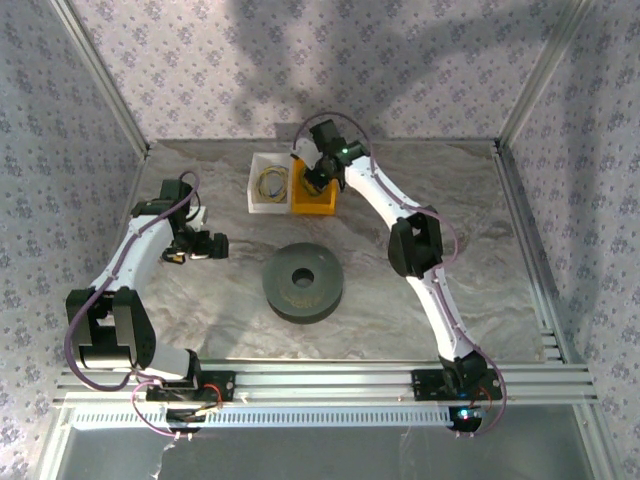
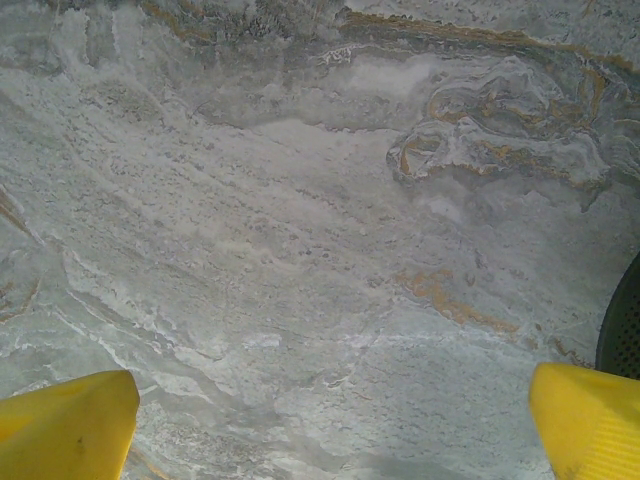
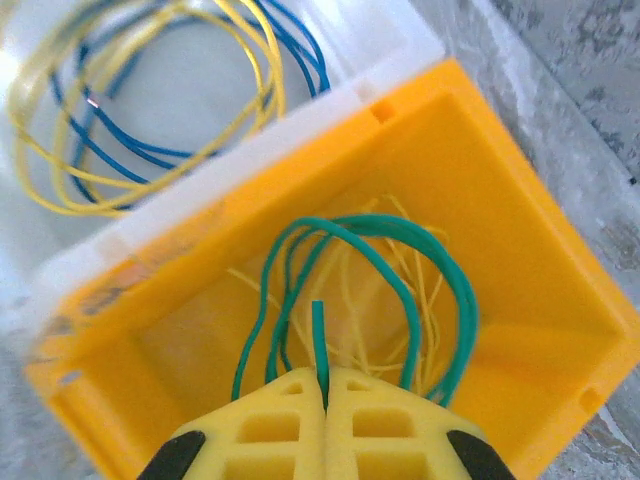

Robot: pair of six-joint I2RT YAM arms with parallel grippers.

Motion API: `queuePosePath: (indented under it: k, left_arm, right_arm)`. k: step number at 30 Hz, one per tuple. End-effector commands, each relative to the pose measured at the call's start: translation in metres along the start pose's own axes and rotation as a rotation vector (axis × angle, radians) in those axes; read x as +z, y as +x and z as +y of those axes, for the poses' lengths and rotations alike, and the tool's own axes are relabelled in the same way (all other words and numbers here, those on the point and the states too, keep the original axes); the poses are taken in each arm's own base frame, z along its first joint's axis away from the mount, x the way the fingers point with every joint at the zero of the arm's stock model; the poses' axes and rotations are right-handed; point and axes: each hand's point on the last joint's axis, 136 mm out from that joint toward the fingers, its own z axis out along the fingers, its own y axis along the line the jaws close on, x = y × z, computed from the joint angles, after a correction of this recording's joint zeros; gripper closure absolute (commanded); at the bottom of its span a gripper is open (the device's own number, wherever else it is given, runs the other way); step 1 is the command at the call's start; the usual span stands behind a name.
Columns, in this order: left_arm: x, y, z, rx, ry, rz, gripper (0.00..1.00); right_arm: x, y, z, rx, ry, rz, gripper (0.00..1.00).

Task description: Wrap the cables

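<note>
Teal-green cable [image 3: 440,270], thin, looped in arcs, pinched between right fingers [image 3: 290,415] over orange-yellow bin [image 3: 520,200] at far edge of counter [image 1: 500,250]; left fingers [image 2: 70,425] spread wide above bare table.

left gripper [image 2: 320,440] — jaws wide apart | marbled table [image 2: 300,200] beneath | dark spool [image 2: 625,325] at right edge

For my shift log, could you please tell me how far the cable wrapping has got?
Looks partly done: yellow and blue coils lie in the white bin. In hand: the right pincer is shut on the green cable over the yellow bin. Remaining: loose yellow strands there; left pincer open.
</note>
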Motion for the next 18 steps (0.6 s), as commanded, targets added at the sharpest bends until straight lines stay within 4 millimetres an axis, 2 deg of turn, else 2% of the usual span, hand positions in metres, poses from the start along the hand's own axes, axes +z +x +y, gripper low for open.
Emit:
queuePosePath:
  k: [1,11,14,18]
  left_arm:
    - [-0.001,0.009,-0.003,0.019,0.011,0.034,0.0]
    - [-0.004,0.01,-0.003,0.023,0.011,0.026,0.0]
    - [-0.003,0.01,-0.003,0.022,0.014,0.028,0.0]
    - [-0.003,0.011,-0.004,0.022,0.017,0.026,0.0]
  right_arm:
    - [-0.048,-0.029,-0.001,0.04,-0.062,-0.094,1.0]
    - [-0.081,-0.035,0.015,0.09,-0.235,-0.158,1.0]
    - [-0.081,-0.029,0.02,0.098,-0.262,-0.138,1.0]
    - [-0.071,-0.015,0.025,0.111,-0.283,-0.094,1.0]
